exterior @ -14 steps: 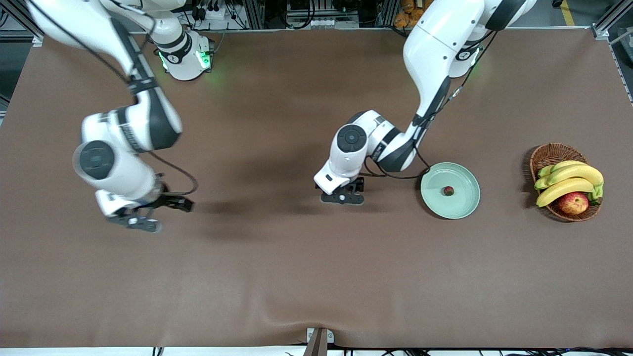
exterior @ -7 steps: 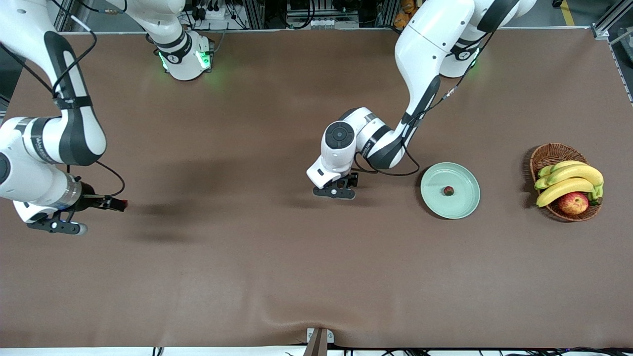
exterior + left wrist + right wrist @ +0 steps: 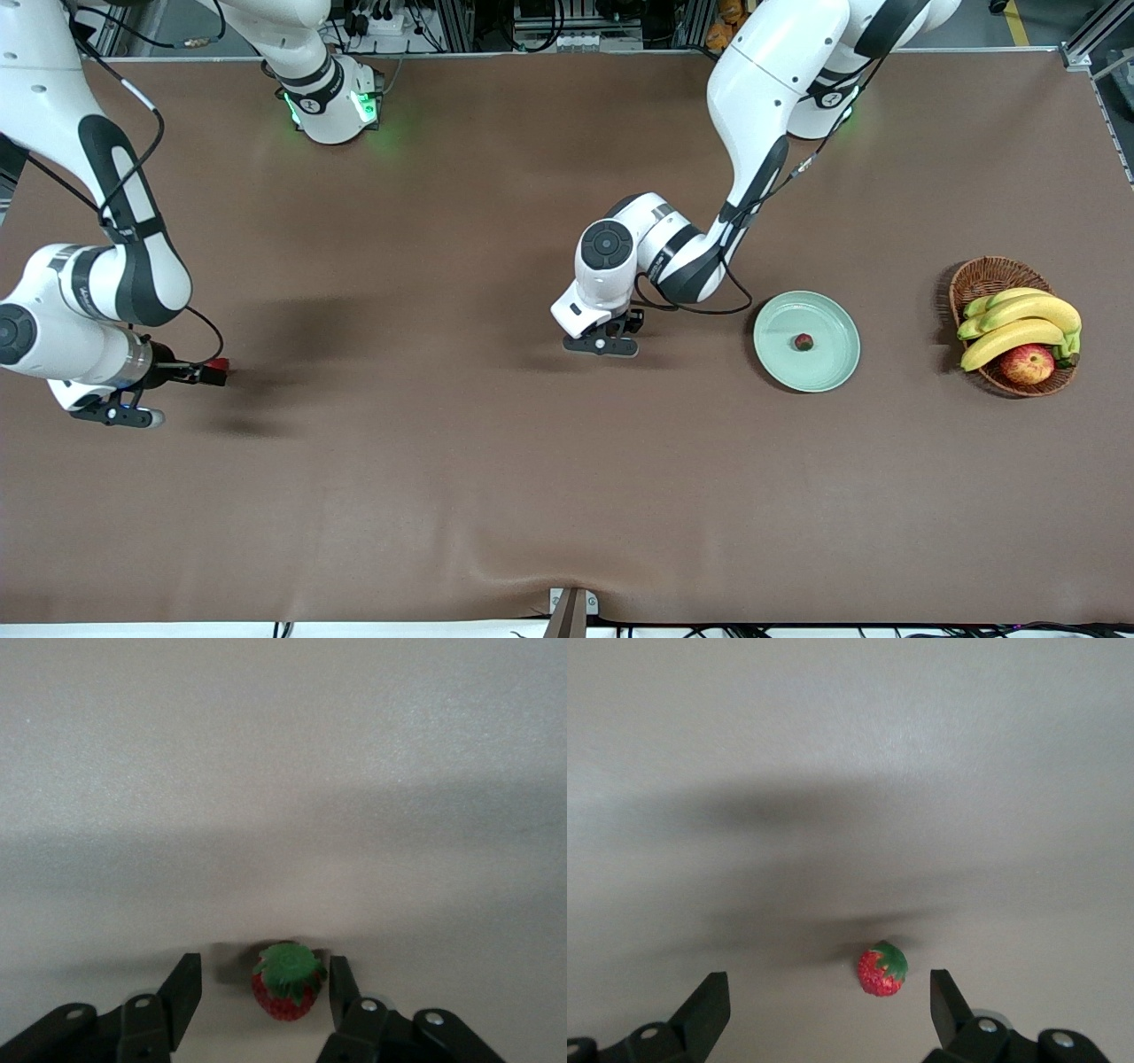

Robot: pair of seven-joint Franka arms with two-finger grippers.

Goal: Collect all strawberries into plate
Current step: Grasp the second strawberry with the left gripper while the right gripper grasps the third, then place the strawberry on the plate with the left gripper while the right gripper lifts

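We count three strawberries: one in the plate (image 3: pixel 806 341) (a small red one (image 3: pixel 803 342) near its middle), one (image 3: pixel 286 981) low between the left gripper's (image 3: pixel 264 992) spread jaws, close against one finger, and one (image 3: pixel 882 969) on the cloth between the right gripper's (image 3: pixel 829 1001) wide-open jaws, touching neither. We see one plate, one basket (image 3: pixel 983 276) holding three bananas (image 3: pixel 1019 323) and one apple (image 3: pixel 1027 363). A brown cloth covers the table (image 3: pixel 496 496); aluminium framing lines its edge by the arm bases.

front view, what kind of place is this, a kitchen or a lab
Most likely a robotics lab: the brown table is edged by metal framing, with cables and a power strip along it. The plate and fruit basket look like staged props.
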